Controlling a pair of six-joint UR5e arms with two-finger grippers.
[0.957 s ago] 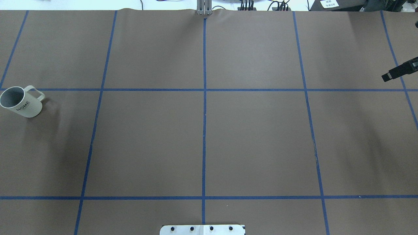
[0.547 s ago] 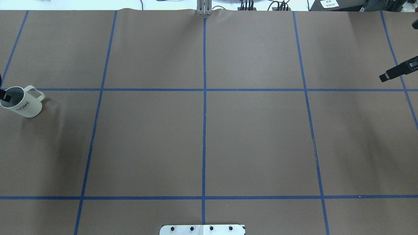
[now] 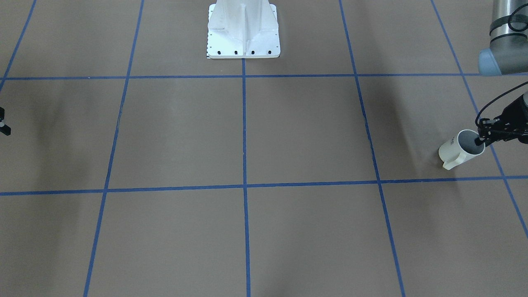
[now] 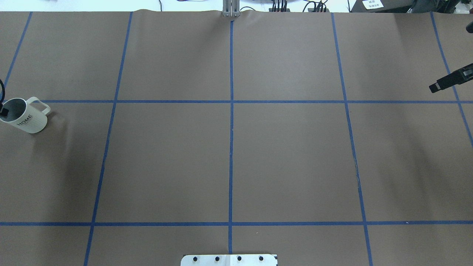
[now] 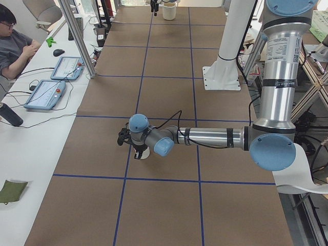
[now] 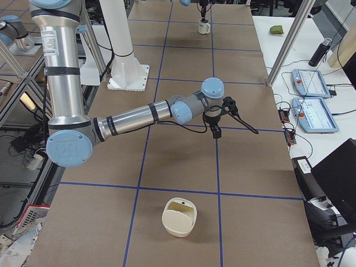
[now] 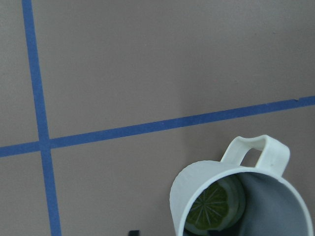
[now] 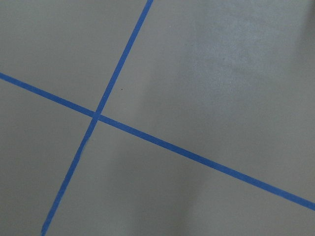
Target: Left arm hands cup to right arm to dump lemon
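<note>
The off-white cup [image 4: 26, 119] with black "HOME" lettering stands upright at the far left of the table, handle toward the middle. It also shows in the front view [image 3: 456, 152] and the left wrist view [image 7: 231, 196]. The yellow-green lemon [image 7: 214, 210] lies at its bottom. My left gripper [image 3: 480, 138] is closing on the cup's outer rim, with one finger [image 4: 4, 111] inside. My right gripper [image 3: 3, 121] is open and empty above the table's far right, and one finger [image 4: 438, 87] shows in the overhead view.
The white robot pedestal [image 3: 243, 29] stands at mid-table on the robot's side. A second off-white container [image 6: 179, 218] sits beyond my right gripper at the table's right end. A person and tablets [image 5: 48, 92] are on the side table. Blue tape lines [image 4: 231, 111] grid the brown tabletop.
My left gripper's finger has come in from the left edge and lowered into the cup's mouth. My right gripper has stayed in place. The cup has not moved.
</note>
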